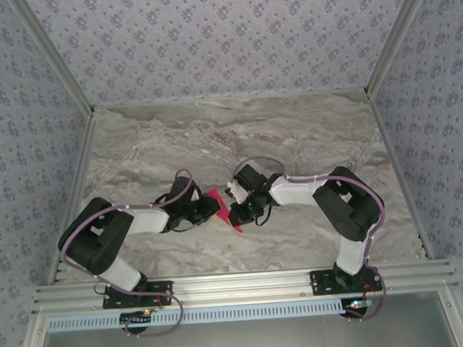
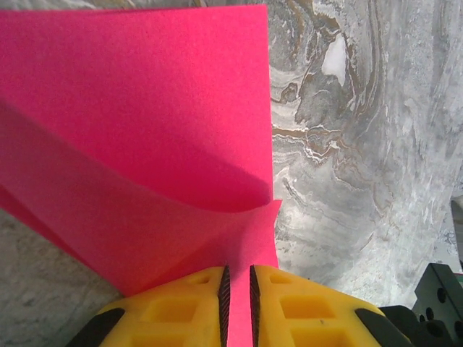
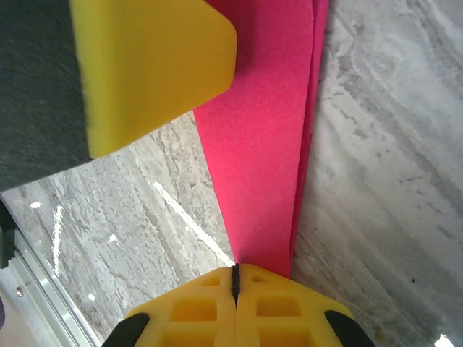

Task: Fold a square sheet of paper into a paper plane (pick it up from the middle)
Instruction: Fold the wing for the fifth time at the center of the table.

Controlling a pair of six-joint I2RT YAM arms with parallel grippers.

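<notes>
Paper handling is mid-fold. The square sheet of paper [image 1: 216, 198] sits at the centre of the table [image 1: 253, 133], doubled over into two layers with a soft, uncreased bend. The left pincer [image 2: 237, 278] is partly open, around one end of the sheet. The right pincer [image 3: 235, 278] is pressed together on the layered edge. Judged step: forming an early fold. The next move calls for aligning the layer edges, then pressing the bend flat against the table without either grip slipping.
</notes>
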